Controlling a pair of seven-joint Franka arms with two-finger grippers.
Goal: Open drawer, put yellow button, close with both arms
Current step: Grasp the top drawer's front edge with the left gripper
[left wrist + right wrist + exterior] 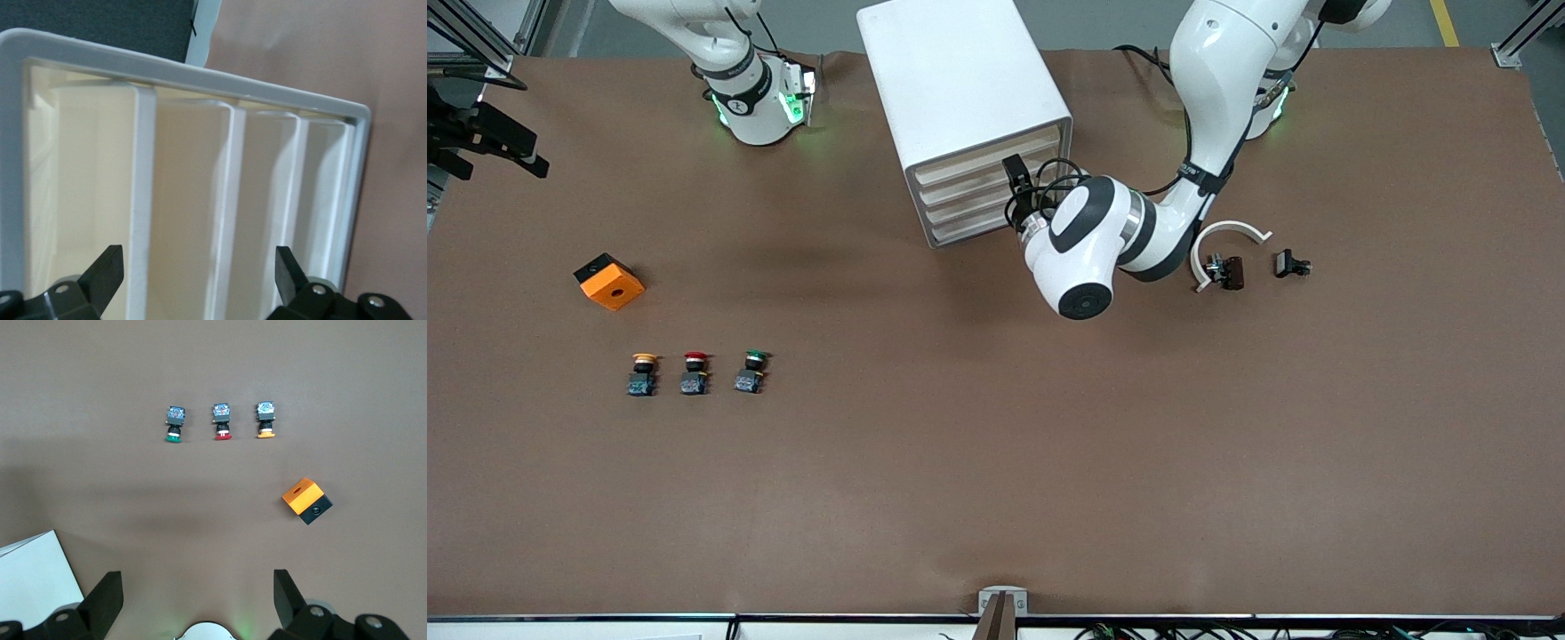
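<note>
Front view: high, facing the bases at 12 o'clock. Left wrist view: close on the cabinet (193, 200) front. Right wrist view: high, looking down; shares the three buttons (221, 421) with the front view.

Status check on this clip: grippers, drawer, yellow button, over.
Left gripper open at the cabinet front, drawer shut. Right gripper open, waiting high over the table. Yellow button untouched beside the red button. Nothing blocking.

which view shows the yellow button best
The right wrist view: the yellow button lies unobstructed, cap and body distinct, in a row with two other buttons. The front view shows it too, but smaller. The left wrist view shows only the cabinet's drawer fronts.
</note>
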